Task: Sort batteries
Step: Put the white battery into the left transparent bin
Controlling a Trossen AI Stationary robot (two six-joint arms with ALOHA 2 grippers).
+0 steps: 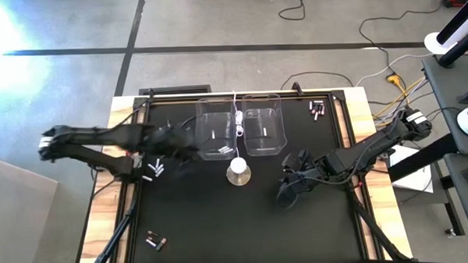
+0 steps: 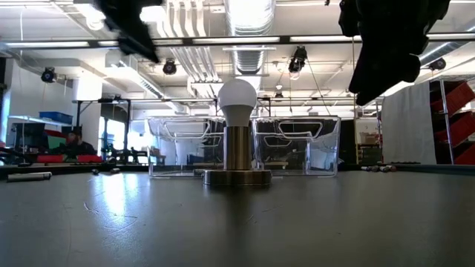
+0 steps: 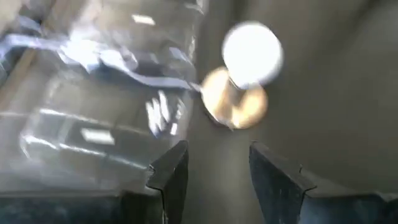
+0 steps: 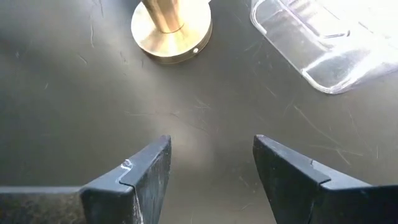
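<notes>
On mat: two clear bins (image 1: 218, 132), three battery clusters (image 1: 156, 168), seemingly; both hands (image 1: 176, 145) (image 1: 292, 180) released, empty.

Ceiling lights (image 2: 245, 15) glare overhead, the left wrist view is motion-blurred, and the tabletop (image 1: 221, 218) stays dim.

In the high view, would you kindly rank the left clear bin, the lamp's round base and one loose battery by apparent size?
1. Left clear bin, largest.
2. Lamp's round base.
3. A loose battery, by far the smallest.
</notes>
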